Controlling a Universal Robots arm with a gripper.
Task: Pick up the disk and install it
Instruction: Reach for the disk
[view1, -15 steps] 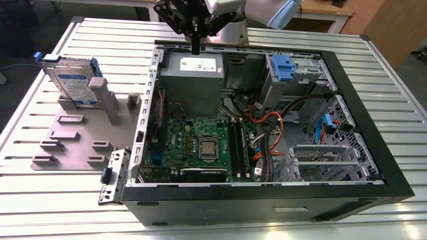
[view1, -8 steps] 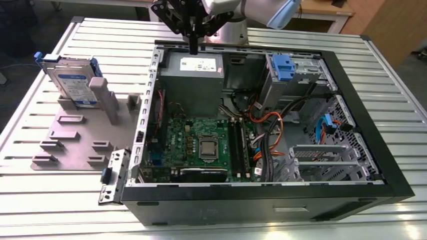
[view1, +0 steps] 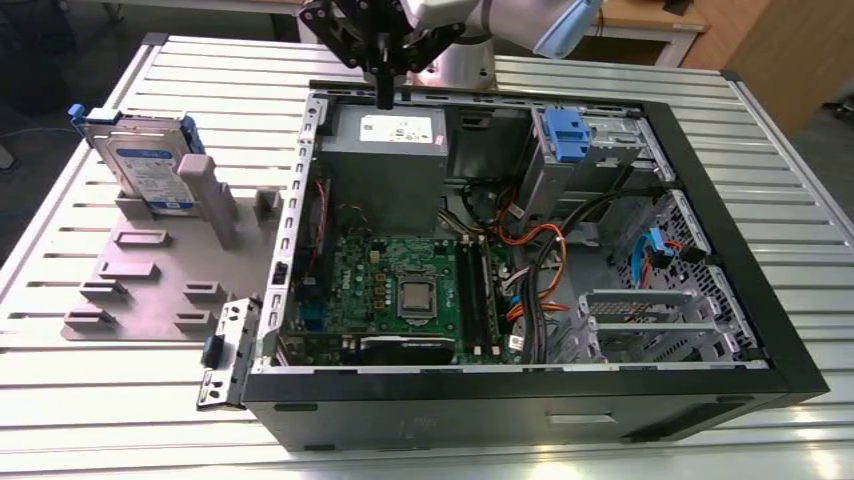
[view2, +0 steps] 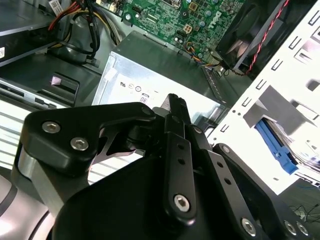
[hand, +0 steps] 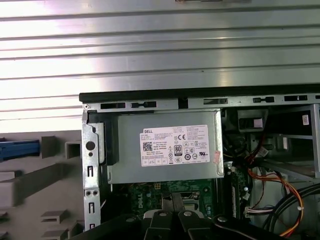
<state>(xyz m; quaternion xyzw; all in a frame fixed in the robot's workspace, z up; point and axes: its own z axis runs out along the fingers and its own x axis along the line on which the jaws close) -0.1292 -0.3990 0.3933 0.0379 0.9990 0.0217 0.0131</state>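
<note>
Ribbed aluminium desk (view1: 107, 420) carries the open black tower case (view1: 534, 410) and a matte grey plastic rack (view1: 147, 270) at the exterior view's left. The disk (view1: 144, 165), flat silver with a white-and-blue label and blue rails, stands upright in that rack, its bottom end hidden. The black fingers (view1: 384, 90) look pressed together and empty, over the boxy grey power supply (view1: 387, 150).

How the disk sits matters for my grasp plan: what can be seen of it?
The disk is a flat silver-metal slab with a white-and-blue label and blue plastic rails. It stands on edge, slightly tilted, in a grey holder at the exterior view's left, outside the case. A holder post hides its lower corner. Only the holder touches it; the claw hangs apart, over the case.
</note>
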